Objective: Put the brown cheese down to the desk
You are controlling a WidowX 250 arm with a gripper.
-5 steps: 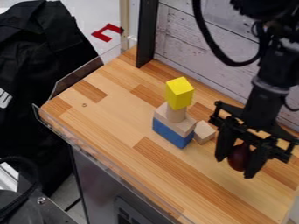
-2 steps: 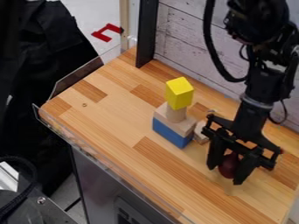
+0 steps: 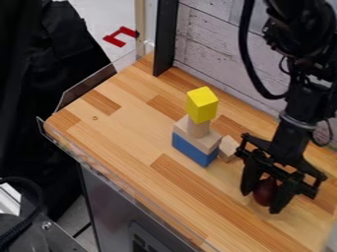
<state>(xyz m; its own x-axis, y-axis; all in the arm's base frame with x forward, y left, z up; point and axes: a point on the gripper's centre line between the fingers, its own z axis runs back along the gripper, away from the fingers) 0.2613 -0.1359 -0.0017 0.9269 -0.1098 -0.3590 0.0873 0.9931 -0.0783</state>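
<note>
The gripper (image 3: pixel 264 193) hangs over the right part of the wooden desk (image 3: pixel 131 142), shut on a dark brown-red rounded object (image 3: pixel 264 191), which sits between its two fingers. This object looks like the brown cheese. It is low, close to the desktop; whether it touches the wood I cannot tell. The fingers hide its sides.
Left of the gripper stands a stack: a blue block (image 3: pixel 191 149) with wooden pieces (image 3: pixel 197 129) and a yellow block (image 3: pixel 202 104) on top. A small wooden block (image 3: pixel 227 148) lies between stack and gripper. A white plank wall (image 3: pixel 214 49) runs behind.
The gripper with the brown object first went left and lower, then came back somewhat to the right, uncovering the small wooden block again. The stack has kept its place.
</note>
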